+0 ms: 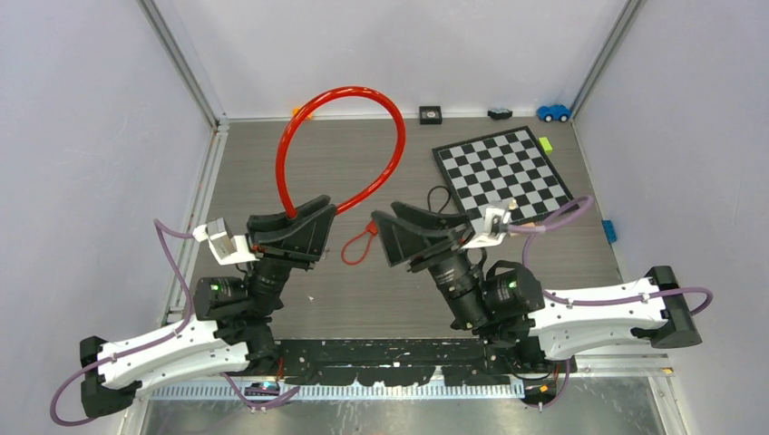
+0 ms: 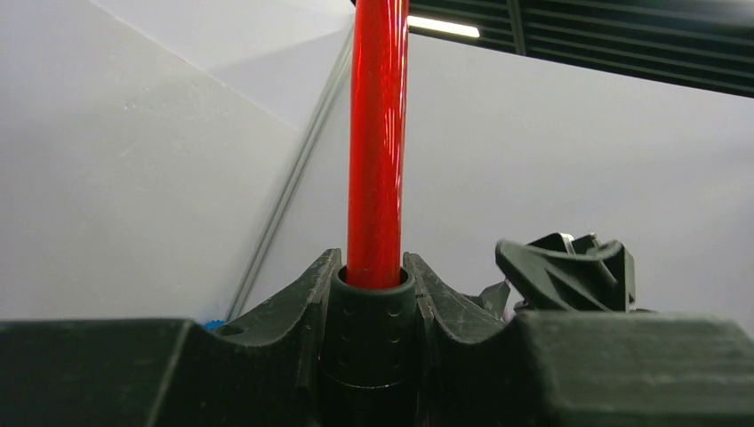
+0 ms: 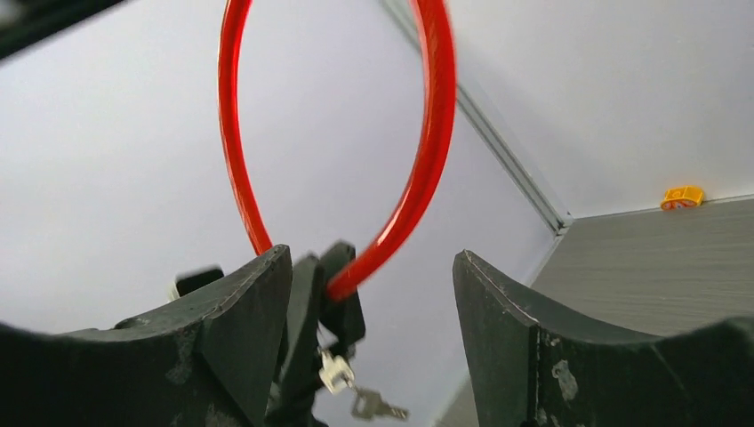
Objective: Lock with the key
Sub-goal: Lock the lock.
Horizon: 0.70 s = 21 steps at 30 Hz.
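left gripper [image 2: 372, 267] clamped on red cable lock [image 1: 340, 100]. right gripper [image 3: 372, 258] jaws apart, empty. key [image 3: 336, 372] ahead, low-left of its fingers, under lock body [image 3: 342, 307]. we should centre on key bow, pinch square, then twist.

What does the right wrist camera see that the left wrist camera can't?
Only the right wrist view shows the keys dangling under the lock, the whole arch of the red cable, an orange block and the table. Only the left wrist view shows a ceiling light. Both show the cable, the lock and the pale walls.
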Each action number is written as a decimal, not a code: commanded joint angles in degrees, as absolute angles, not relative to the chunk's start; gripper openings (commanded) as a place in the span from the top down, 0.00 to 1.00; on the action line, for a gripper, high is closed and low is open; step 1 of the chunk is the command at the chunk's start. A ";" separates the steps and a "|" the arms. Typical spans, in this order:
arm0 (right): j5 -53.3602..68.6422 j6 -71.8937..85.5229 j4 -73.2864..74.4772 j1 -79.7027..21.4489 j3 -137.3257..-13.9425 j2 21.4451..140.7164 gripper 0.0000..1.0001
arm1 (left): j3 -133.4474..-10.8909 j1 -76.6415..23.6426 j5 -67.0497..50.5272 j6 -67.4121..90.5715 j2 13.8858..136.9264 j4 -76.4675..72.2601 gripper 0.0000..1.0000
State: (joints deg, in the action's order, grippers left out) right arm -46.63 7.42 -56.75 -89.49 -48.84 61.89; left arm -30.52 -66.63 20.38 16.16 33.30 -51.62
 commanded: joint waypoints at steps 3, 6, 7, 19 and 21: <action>-61.92 18.67 -54.50 -87.83 -56.33 61.56 0.28 | -31.55 -66.59 17.94 17.04 33.03 -57.09 1.00; -60.87 25.74 -47.52 -85.78 -58.12 61.10 0.29 | -31.62 -66.54 17.05 17.20 33.10 -56.52 1.00; -60.96 28.10 -44.62 -85.13 -58.98 61.13 0.29 | -31.64 -66.57 16.79 17.29 33.14 -56.29 1.00; -50.03 34.00 -26.32 -79.01 -68.30 63.60 0.55 | -31.83 -66.55 14.85 18.80 32.83 -53.07 1.00; -48.45 32.35 -25.17 -78.99 -69.40 64.48 0.69 | -31.80 -66.58 14.79 18.89 32.76 -53.04 1.00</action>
